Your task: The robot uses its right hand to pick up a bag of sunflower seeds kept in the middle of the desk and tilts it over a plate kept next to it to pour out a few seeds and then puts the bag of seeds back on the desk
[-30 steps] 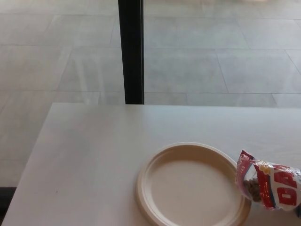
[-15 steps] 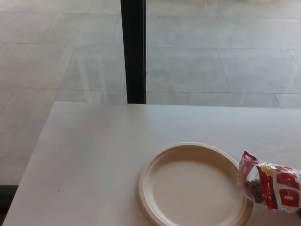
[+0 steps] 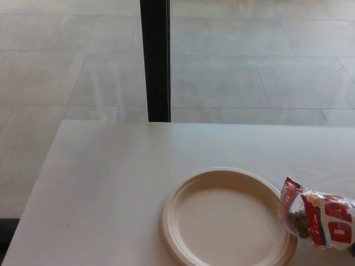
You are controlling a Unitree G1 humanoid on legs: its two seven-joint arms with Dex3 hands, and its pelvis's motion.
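A tiled floor [image 3: 266,61] in pale grey fills the upper half of the head view, and a black vertical post [image 3: 155,58] stands on it, going from the top edge down to the far edge of the desk. The white desk [image 3: 111,183] takes the whole lower half, and its far left corner is visible at the left. On the desk, toward the lower right, lies a round cream plate [image 3: 227,219] with a raised rim; its inside is bare, with no seeds visible in it. At the right edge of the view is the bag of sunflower seeds [image 3: 319,219], red and white with big red letters, lying almost on its side. Its open mouth points to the left and reaches just over the right rim of the plate, and dark seeds are seen through the clear part near the mouth. The other end of the bag is cut by the picture edge. Neither hand of the robot shows anywhere, so I cannot tell if fingers are clamped on the bag or not.
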